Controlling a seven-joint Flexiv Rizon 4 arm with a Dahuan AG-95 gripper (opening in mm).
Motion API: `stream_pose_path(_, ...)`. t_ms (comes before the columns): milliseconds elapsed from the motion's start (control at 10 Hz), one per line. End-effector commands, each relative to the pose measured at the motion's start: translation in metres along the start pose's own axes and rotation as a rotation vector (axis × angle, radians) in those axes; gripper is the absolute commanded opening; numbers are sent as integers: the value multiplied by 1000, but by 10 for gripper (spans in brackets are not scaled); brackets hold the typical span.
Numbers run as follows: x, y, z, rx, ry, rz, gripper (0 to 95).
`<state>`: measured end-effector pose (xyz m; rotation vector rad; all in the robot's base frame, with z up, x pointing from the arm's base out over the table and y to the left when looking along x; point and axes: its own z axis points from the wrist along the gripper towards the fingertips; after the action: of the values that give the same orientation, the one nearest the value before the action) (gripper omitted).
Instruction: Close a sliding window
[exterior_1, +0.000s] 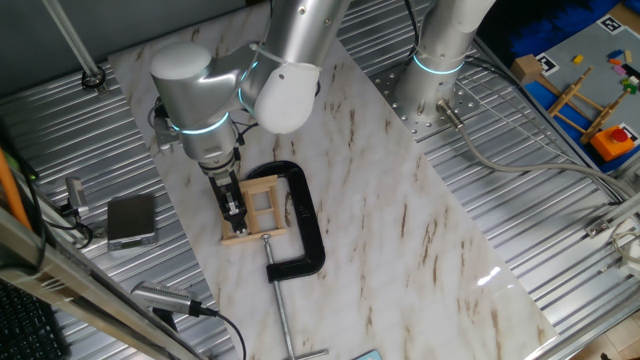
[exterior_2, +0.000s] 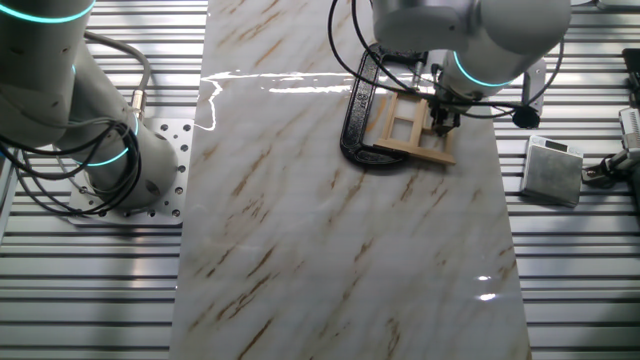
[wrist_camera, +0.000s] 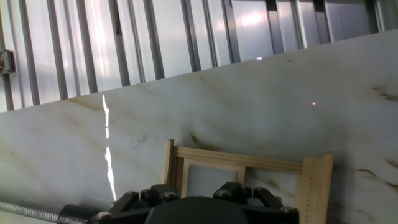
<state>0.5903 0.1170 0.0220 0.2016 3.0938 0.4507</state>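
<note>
Hovering over the sliding window (exterior_1: 258, 207), my gripper (exterior_1: 232, 208) sits low at the frame's edge farthest from the C-clamp (exterior_1: 302, 228) lying flat on the desk (exterior_1: 400, 220). I cannot tell how far it's open. A skewed push could jam the sash or slip off.

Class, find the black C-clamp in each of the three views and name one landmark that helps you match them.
One fixed view: C-clamp just left of centre, its screw pointing down.
The other fixed view: C-clamp top centre.
Hand view: only its threaded screw, bottom left.
Shared landmark: the sliding window.
</note>
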Motion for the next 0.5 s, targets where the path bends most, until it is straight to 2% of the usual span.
stream_pose_path(100,1,-4,0,-2,2,-9,570)
stream_pose_path(500,5,-11,-3,6,7,-17,570)
